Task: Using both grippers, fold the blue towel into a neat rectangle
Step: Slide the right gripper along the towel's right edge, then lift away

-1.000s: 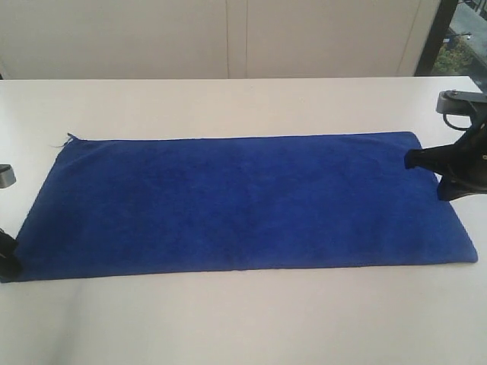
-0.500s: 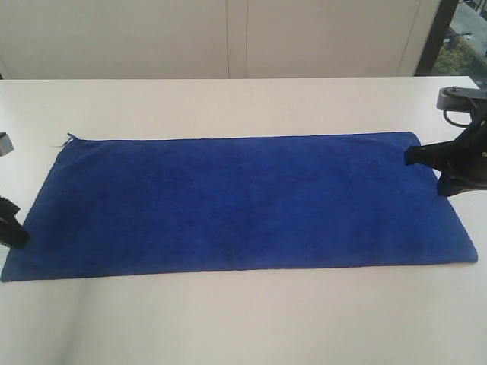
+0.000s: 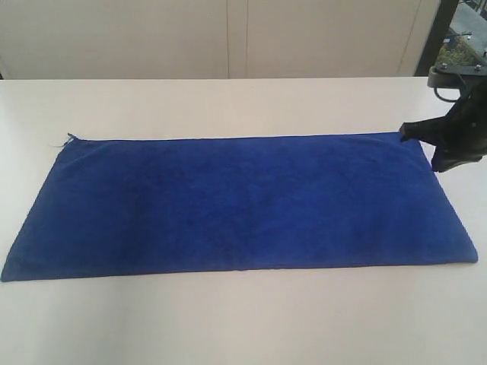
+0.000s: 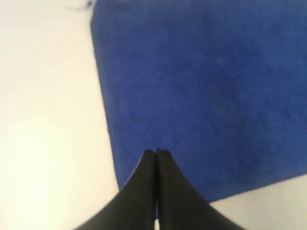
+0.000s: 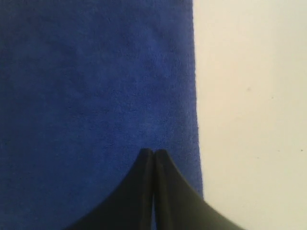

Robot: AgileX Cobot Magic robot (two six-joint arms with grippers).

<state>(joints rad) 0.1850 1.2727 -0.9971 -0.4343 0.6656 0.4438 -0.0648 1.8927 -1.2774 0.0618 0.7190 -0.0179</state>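
Observation:
The blue towel (image 3: 240, 201) lies flat and spread out on the white table, long side running left to right, with a tiny loose thread at its far left corner (image 3: 68, 138). My right gripper (image 3: 407, 132) hangs over the towel's far right corner, black fingers pressed together and holding nothing. In the right wrist view the right gripper (image 5: 154, 152) is shut above the towel (image 5: 96, 96) near its edge. My left gripper is outside the exterior view. In the left wrist view the left gripper (image 4: 156, 152) is shut above the towel (image 4: 201, 86) near one corner, empty.
The white table (image 3: 243, 327) stretches around the towel on all sides. Pale cabinet doors (image 3: 228, 38) stand behind its far edge. A dark post and window (image 3: 445, 30) show at the back right.
The left gripper has drawn back out of the exterior view on the left. The right gripper has moved up and toward the towel's far right corner. The towel has not moved.

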